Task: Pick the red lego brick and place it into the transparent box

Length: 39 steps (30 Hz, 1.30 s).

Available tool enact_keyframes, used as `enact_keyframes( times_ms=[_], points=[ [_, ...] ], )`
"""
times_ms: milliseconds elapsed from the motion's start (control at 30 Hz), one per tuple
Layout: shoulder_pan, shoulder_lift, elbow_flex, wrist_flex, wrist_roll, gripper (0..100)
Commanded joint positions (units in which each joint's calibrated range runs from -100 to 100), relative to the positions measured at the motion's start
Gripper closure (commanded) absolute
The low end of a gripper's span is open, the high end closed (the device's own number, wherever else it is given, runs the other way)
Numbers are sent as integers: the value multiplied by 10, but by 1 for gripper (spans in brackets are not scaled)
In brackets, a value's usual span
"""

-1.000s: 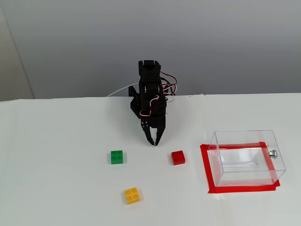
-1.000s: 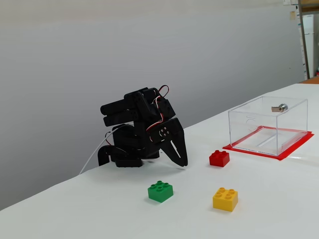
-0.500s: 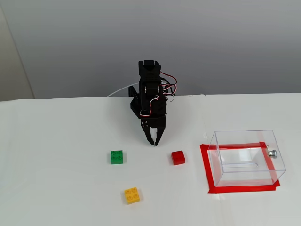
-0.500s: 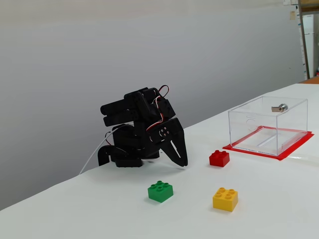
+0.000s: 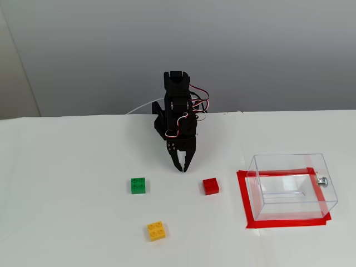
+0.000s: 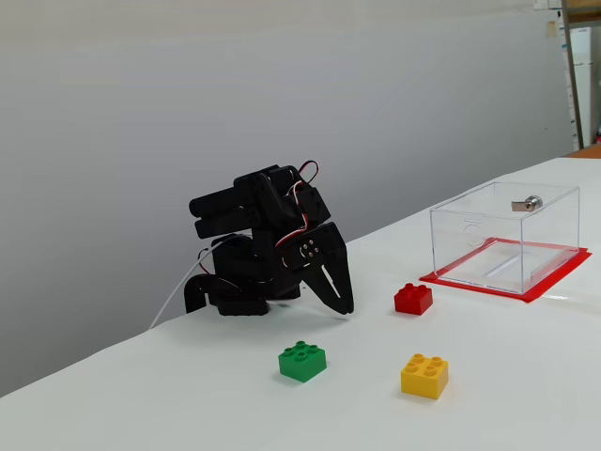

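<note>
The red lego brick (image 5: 211, 186) (image 6: 413, 299) lies on the white table, between my gripper and the transparent box. The transparent box (image 5: 291, 186) (image 6: 504, 239) stands empty at the right in both fixed views, inside a red tape rectangle (image 5: 243, 194), with a small silver knob (image 5: 322, 181) on its side. My black gripper (image 5: 182, 168) (image 6: 344, 308) points down at the table with its fingers together, holding nothing. It is left of and behind the red brick in a fixed view, a short way from it.
A green brick (image 5: 138, 185) (image 6: 302, 361) lies left of the red one. A yellow brick (image 5: 156, 230) (image 6: 424, 375) lies nearer the front. The folded arm base (image 5: 177, 114) stands behind the gripper. A grey wall closes the back.
</note>
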Motion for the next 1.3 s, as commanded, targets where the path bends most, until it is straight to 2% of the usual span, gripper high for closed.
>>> enact_keyframes(
  times_ms=[0,633,800,1133,1267],
  points=[
    [-2,-4,-11,2,2,98],
    [-3,13,-14,-5,2,98],
    [-4,88,-38,-7,-2,98],
    [-10,261,-119,-88,0,98],
    [-52,279,-141,-78,2,98]
  ],
)
